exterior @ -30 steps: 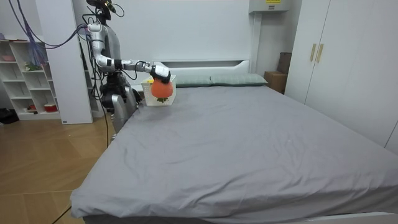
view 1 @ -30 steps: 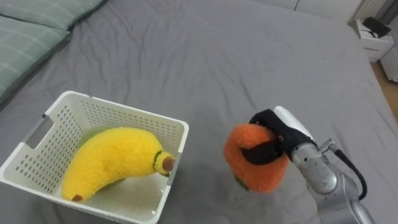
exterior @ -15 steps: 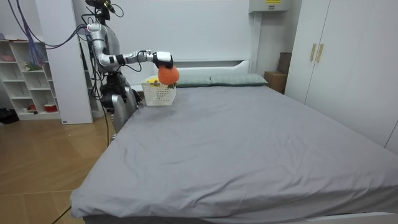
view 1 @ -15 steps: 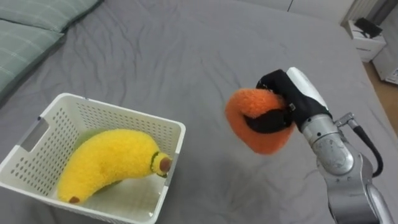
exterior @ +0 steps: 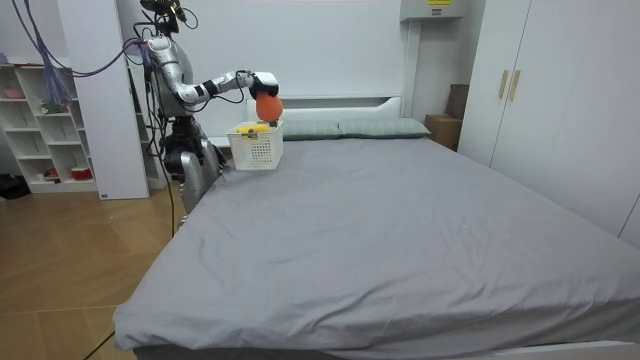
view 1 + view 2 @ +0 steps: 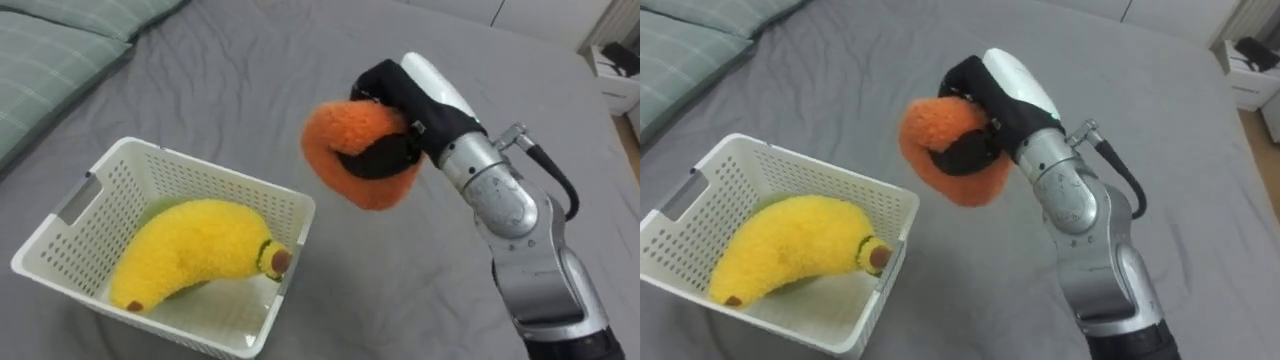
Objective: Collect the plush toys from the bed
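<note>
My right hand point(image 6: 405, 110) point(image 6: 985, 100) is shut on a fluffy orange plush toy point(image 6: 355, 150) point(image 6: 945, 155) and holds it in the air above the grey bed point(image 6: 300, 60), just right of the white slatted basket point(image 6: 100, 190) point(image 6: 700, 190). A yellow plush banana point(image 6: 195, 260) point(image 6: 785, 245) lies inside that basket. In the room view I stand at the head corner of the bed, arm stretched out with the orange toy point(image 5: 266, 105) held up beside the basket point(image 5: 256, 148).
Pale green striped pillows point(image 6: 55, 50) lie at the bed's head, beyond the basket. A white bedside table point(image 6: 620, 70) stands beyond the bed's far edge. Wardrobes point(image 5: 540, 100) and a white shelf unit point(image 5: 40, 130) line the room's walls.
My right hand has carried the orange toy further up and leftwards, closer to the basket. The banana has stayed in the basket.
</note>
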You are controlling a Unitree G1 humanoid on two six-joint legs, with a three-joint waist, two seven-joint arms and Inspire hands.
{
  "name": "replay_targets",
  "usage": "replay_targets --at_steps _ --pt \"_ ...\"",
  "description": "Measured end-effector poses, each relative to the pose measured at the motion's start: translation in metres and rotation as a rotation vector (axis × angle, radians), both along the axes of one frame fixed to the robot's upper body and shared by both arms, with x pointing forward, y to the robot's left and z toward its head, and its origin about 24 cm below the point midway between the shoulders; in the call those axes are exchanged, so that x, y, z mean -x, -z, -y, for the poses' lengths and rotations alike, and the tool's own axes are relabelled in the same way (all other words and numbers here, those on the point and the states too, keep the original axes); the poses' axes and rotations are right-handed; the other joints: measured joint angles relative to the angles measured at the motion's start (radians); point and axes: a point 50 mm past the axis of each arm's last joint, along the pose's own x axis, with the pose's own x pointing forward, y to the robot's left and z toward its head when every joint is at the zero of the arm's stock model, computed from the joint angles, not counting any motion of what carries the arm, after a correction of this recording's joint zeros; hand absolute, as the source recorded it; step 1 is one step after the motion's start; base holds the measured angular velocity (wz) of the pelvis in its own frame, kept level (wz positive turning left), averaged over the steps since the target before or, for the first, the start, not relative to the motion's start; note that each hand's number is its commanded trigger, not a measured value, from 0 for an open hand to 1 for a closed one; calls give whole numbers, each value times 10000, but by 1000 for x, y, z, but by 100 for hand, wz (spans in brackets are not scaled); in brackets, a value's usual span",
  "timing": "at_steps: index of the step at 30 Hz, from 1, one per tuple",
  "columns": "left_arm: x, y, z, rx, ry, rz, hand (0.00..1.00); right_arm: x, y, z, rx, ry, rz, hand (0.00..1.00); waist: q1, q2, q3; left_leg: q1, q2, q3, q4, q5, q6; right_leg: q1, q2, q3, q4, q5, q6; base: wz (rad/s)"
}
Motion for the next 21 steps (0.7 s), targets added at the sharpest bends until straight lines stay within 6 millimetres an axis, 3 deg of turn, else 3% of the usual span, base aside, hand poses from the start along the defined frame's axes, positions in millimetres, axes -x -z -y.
replay_targets --at_steps 9,17,21 --pt "-18 -2 5 304 400 213 0 4 -8 -42 191 -1642 29 77 734 -78 57 -216 -40 -425 16 4 -2 -13 -36 -436 -28 -1 4 13" --pt "-27 -4 7 466 557 398 0 9 -2 -56 441 -2250 -335 77 1118 -240 142 -382 -87 -652 165 6 -4 -9 -63 -599 -45 -1 5 8" --pt "-30 -4 8 371 715 441 0 12 6 -64 739 -2668 -847 67 1359 -313 182 -389 -88 -664 168 8 -7 -11 -68 -605 -34 -2 5 0"
